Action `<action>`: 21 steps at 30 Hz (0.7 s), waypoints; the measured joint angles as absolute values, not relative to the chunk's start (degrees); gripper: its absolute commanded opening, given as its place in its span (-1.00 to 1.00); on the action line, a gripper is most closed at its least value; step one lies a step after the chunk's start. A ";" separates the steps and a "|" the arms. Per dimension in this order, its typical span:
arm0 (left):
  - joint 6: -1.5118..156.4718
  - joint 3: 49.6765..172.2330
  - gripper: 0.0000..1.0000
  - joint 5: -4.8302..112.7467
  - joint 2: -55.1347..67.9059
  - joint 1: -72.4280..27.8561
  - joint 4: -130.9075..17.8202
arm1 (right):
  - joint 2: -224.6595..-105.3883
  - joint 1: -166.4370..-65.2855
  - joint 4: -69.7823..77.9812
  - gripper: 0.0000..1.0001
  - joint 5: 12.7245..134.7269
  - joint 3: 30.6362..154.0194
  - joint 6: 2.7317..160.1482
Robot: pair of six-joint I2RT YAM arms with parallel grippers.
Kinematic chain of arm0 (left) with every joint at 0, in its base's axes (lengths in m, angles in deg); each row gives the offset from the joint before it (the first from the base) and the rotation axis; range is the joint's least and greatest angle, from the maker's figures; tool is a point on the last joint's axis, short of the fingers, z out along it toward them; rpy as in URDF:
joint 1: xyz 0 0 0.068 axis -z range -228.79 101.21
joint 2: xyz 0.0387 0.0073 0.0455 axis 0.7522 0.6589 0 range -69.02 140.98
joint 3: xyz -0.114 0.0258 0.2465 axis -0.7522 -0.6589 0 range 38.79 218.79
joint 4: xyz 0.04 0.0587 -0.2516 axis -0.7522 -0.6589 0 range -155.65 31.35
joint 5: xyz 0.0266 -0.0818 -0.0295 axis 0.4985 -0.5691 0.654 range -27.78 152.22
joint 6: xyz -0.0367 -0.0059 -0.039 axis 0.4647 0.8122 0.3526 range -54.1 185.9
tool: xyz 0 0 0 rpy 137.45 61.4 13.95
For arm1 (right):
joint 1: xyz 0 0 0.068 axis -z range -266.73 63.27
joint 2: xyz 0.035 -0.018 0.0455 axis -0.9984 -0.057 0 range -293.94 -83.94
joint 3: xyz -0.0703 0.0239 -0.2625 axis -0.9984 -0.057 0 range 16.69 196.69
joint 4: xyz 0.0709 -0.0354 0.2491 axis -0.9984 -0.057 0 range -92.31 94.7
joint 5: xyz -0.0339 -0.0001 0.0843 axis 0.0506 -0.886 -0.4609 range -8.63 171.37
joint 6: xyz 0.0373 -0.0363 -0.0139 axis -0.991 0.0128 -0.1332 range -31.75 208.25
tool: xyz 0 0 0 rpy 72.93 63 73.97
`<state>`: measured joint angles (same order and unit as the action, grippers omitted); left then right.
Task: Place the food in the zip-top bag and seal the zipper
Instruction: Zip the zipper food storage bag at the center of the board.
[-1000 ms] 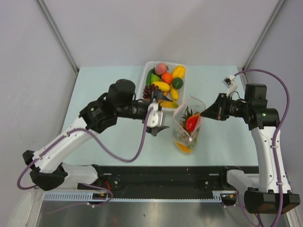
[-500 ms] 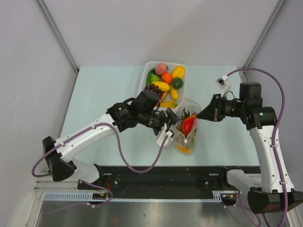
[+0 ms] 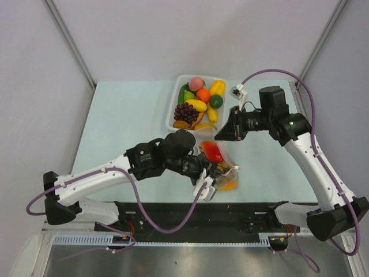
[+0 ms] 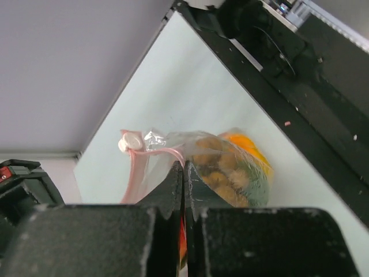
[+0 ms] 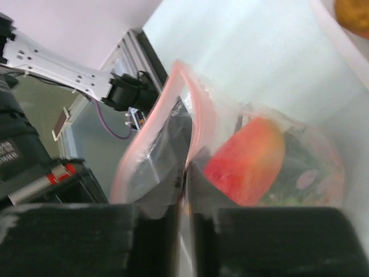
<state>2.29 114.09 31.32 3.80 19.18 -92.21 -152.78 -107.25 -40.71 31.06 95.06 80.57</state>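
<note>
I read the zip-top bag (image 3: 223, 163) as clear plastic, with its zipper (image 5: 195, 115) a pink-red strip. Through the bag show a red-yellow piece (image 5: 248, 158), an orange pineapple (image 4: 249, 145) and a brown bunch (image 4: 216, 167). Beyond the bag, the white tray (image 3: 172, 112) holds dark purple grapes (image 3: 185, 111), a yellow mango (image 3: 217, 87) and a green piece (image 3: 216, 101). Under the bag, the table (image 3: 127, 121) is pale mint.

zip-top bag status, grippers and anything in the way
Left gripper shut on zip-top bag, right gripper opening at its mouth edge. Zipper unsealed, food inside. More food in tray behind.
</note>
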 measured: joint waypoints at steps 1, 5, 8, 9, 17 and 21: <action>4.84 114.09 -1.00 32.09 3.97 19.33 -90.77 | -153.55 -108.06 -40.19 -0.19 31.04 95.74 80.51; 13.80 113.68 -1.00 35.70 5.17 19.31 -86.53 | -154.68 -108.95 -40.89 0.46 31.17 98.62 84.31; 18.85 111.97 -0.99 37.79 5.24 19.20 -83.42 | -152.43 -103.92 -43.18 0.49 30.87 99.11 88.29; 20.73 111.47 -1.00 38.28 5.28 18.92 -82.26 | -150.97 -100.54 -44.67 0.50 30.52 99.02 90.23; 31.29 111.69 -1.00 38.84 8.12 13.74 -76.84 | -129.39 -87.38 -54.02 0.46 29.71 93.60 106.32; 36.56 113.28 -1.00 38.23 10.81 10.28 -75.68 | -121.05 -87.36 -55.99 0.45 27.63 88.29 110.87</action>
<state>36.56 113.28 38.23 10.81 10.28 -75.68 -121.05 -87.36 -55.99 27.63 88.29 110.87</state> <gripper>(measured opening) 0.005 0.732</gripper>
